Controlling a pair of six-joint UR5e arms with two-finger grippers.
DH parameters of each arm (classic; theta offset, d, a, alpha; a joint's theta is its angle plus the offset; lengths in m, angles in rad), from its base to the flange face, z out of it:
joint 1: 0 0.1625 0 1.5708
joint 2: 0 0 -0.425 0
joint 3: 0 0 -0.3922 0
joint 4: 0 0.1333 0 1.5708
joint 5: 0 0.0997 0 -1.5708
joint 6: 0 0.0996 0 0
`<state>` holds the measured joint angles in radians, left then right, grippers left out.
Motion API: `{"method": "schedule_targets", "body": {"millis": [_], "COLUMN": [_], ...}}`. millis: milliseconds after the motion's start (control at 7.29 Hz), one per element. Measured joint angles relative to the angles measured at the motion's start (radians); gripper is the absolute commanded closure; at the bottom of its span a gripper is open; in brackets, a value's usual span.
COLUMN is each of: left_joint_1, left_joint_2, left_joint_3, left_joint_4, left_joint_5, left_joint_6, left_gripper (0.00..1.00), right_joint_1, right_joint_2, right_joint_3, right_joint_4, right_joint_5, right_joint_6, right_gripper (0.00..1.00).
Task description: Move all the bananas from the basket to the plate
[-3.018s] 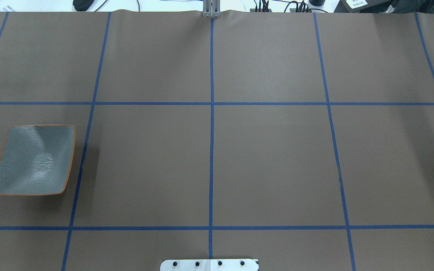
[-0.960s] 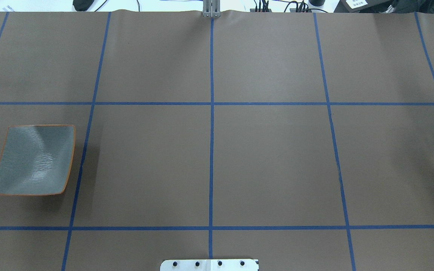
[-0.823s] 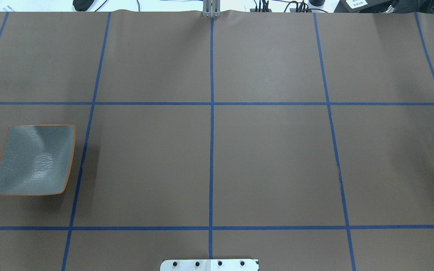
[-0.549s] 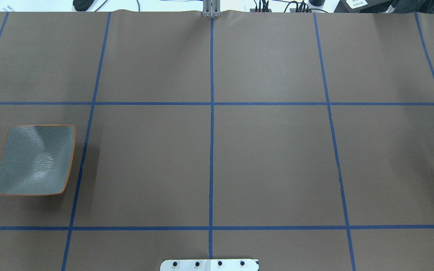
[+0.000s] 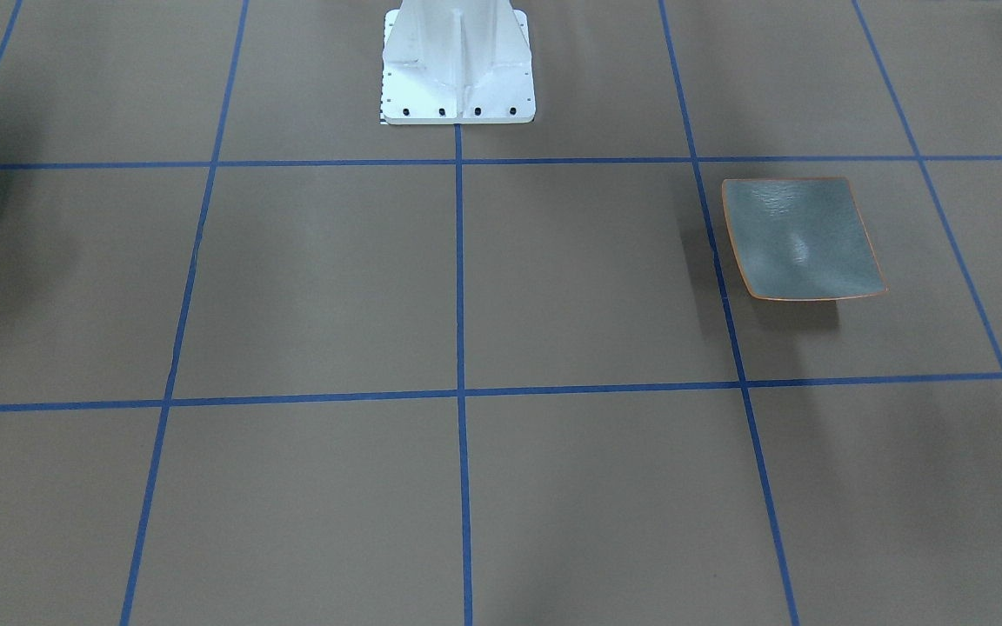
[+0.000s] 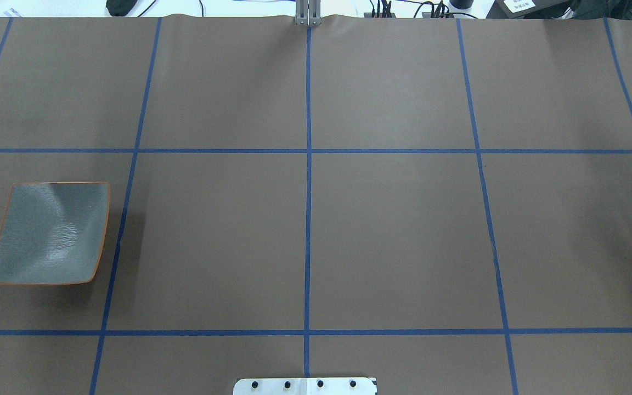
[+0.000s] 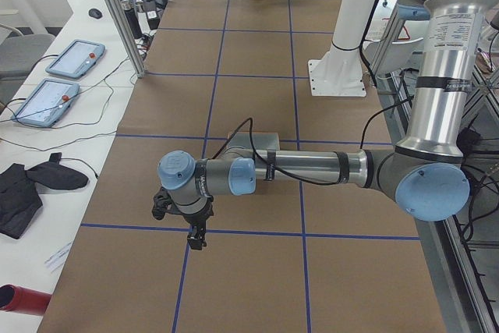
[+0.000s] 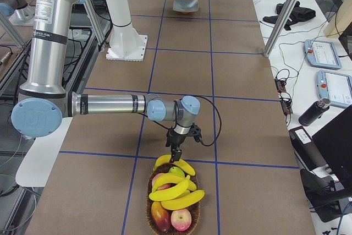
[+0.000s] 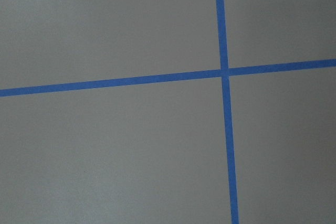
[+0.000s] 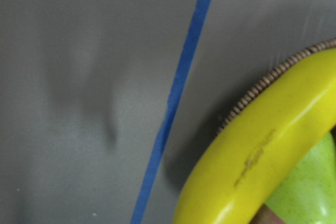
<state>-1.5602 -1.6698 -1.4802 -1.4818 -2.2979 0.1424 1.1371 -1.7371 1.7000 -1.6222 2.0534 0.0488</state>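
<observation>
Spanning every view, the brown surface is gridded with blue tape. The right arm is stretched low toward the basket at the robot's right end. The left arm is held over bare paper near the plate, which is set well apart at the opposite end and holds nothing. All the bananas are piled in the basket among other fruit. The right arm's jaws are poised just above the banana at the rim — they are wide open, as are the left arm's jaws. A descent across that banana's middle is judged best, so that neighbouring fruit is not dragged out.
</observation>
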Motion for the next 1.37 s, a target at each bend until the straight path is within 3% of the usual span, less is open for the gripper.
{"method": "schedule_targets", "body": {"millis": [412, 549, 686, 1235, 1372], "left_joint_1": [0.002, 0.002, 0.003, 0.003, 0.004], "left_joint_2": [-0.001, -0.001, 0.0, -0.002, -0.003], "left_joint_3": [0.002, 0.003, 0.003, -0.001, -0.002], "left_joint_4": [-0.01, -0.015, -0.018, -0.021, -0.021], "left_joint_5": [0.0, 0.0, 0.0, 0.0, 0.0], "left_joint_6": [-0.002, -0.003, -0.002, -0.002, -0.003], "left_gripper": [0.0, 0.0, 0.0, 0.0, 0.0], "right_joint_1": [-0.006, -0.007, -0.007, -0.006, -0.005], "right_joint_2": [-0.003, -0.007, -0.01, -0.005, -0.005], "right_joint_3": [-0.005, -0.008, -0.012, -0.016, -0.017], "right_joint_4": [-0.003, -0.003, -0.003, -0.006, -0.008], "right_joint_5": [-0.016, -0.023, -0.026, -0.039, -0.041], "right_joint_6": [-0.003, -0.004, -0.004, -0.008, -0.011], "right_gripper": [0.0, 0.06, 0.3, 0.35, 0.43]}}
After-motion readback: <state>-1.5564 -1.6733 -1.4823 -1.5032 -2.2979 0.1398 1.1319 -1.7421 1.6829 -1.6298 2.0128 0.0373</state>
